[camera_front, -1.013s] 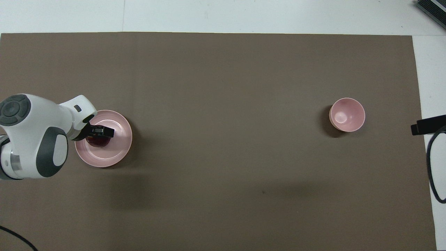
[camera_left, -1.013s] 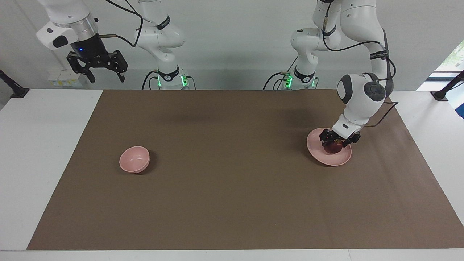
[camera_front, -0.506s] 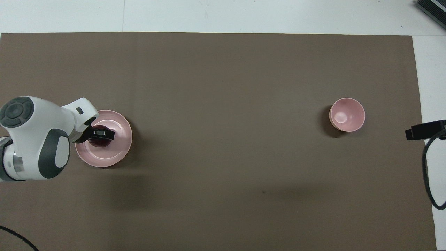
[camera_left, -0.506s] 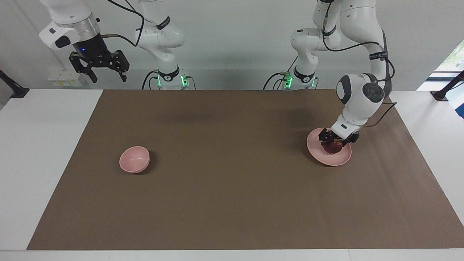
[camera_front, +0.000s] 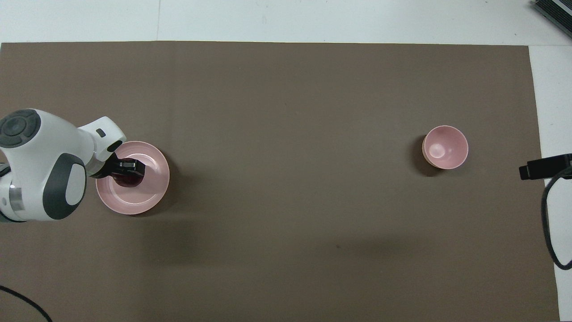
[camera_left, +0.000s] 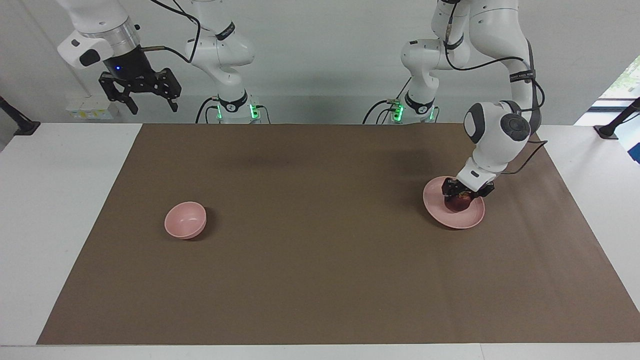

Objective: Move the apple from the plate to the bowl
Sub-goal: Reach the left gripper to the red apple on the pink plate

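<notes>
The dark red apple [camera_left: 460, 203] sits on the pale pink plate [camera_left: 466, 220] at the left arm's end of the table. My left gripper [camera_left: 463, 194] is down on the plate, shut on the apple, with a finger on either side of it. In the overhead view the gripper [camera_front: 128, 167] covers most of the apple [camera_front: 126, 180] on the plate [camera_front: 134, 204]. The small pink bowl [camera_left: 185, 220] stands empty toward the right arm's end, also seen from overhead [camera_front: 445, 147]. My right gripper [camera_left: 140, 98] waits open, high above the table's edge at the right arm's end.
A brown mat [camera_left: 320, 260] covers most of the white table. A black cable [camera_front: 552, 223] hangs by the mat's edge at the right arm's end.
My left gripper's fingers have closed in on the apple and its wrist has shifted slightly. My right gripper has stayed almost where it was.
</notes>
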Tool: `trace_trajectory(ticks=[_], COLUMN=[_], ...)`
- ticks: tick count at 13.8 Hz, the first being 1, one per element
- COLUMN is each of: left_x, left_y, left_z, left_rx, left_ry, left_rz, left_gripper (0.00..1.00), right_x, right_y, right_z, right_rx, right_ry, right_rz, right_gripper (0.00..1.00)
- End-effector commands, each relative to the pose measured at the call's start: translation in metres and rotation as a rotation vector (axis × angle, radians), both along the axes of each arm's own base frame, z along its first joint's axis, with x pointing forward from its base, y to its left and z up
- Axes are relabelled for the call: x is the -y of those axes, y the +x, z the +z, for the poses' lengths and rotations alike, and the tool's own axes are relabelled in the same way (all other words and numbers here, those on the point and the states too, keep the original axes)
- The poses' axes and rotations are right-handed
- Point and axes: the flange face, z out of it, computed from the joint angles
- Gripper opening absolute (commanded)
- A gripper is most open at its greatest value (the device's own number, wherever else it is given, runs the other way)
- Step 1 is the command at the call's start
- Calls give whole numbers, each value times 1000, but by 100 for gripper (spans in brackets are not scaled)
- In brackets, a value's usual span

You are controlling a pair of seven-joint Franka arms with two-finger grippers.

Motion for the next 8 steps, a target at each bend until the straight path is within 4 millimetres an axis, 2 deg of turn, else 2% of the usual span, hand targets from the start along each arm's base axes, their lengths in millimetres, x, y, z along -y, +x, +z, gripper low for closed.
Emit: trace_trajectory(ticks=[1, 5, 8], left_x=[23, 58, 76], left_y=[27, 38, 44], left_z=[12, 28, 47], left_rx=[-6, -55, -163], left_ry=[12, 6, -124], left_rz=[129, 252, 362], left_gripper=[0, 0, 0], right_x=[-1, 0, 1], right_y=[-6, -4, -4], right_z=[-1, 0, 1], right_rx=[18, 13, 12], right_ry=[19, 17, 15], right_rz=[13, 14, 13], right_gripper=[100, 100, 100])
